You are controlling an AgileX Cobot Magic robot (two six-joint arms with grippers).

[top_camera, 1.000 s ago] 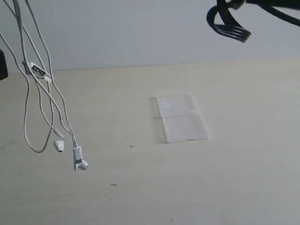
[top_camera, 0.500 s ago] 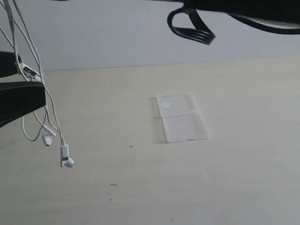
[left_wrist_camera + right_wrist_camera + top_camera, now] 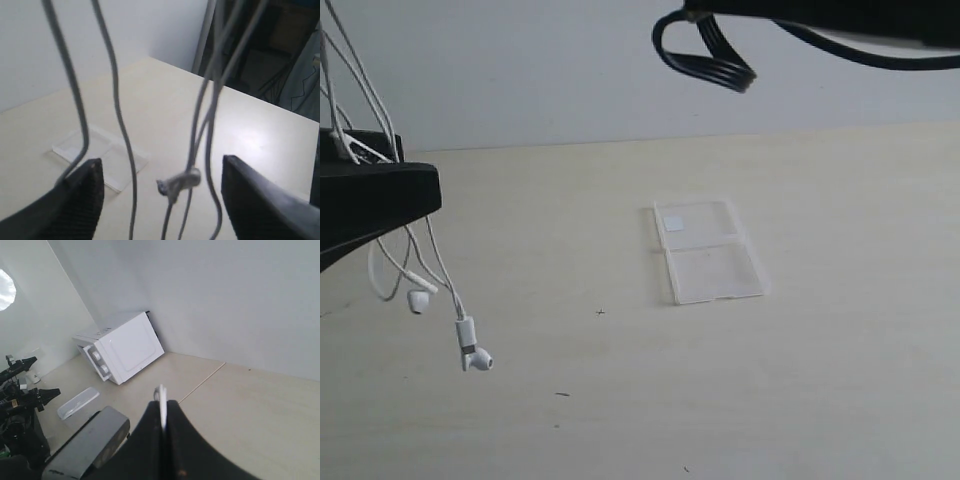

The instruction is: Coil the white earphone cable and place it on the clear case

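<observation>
Over the last second your left arm (image 3: 370, 200) has slid in from the tabletop's (image 3: 820, 380) left edge until its matte black body sits against the hanging strands. The white earphone cable (image 3: 466, 330) has swung a little toward that edge. Overhead, the right arm (image 3: 840, 15) and its black cable loop (image 3: 705, 55) have shifted left. The clear case (image 3: 708, 250) has not moved.

Nearest you, two glossy white earbuds dangle over the front-left part of the smooth cream tabletop. One (image 3: 478, 359) hangs lower on a short stiff stem, and the other (image 3: 418, 300) is higher and closer to the left edge. You cannot tell whether either touches the surface. The thin round wire climbs from them in slack strands, passes the left arm and leaves the top of the exterior view.

The left hand (image 3: 161, 167) stands wide. Its dark, fine-textured fingers (image 3: 75, 205) are well apart, with strands hanging in the gap, one against a finger and none pinched. A small greyish lump (image 3: 179, 182) on the strands is too blurred to identify.

Farther off, the clear case lies flat near the tabletop's middle. It is two thin transparent rectangular panels joined at a hinge line, with a small white square sticker (image 3: 672, 222) on the panel nearer the far edge. Beyond is a plain white wall (image 3: 520, 70).

The right hand (image 3: 162, 410) is outside the exterior view. Its wrist view shows the fingers pressed together on a thin white sliver of the cable, with the rest hidden.
</observation>
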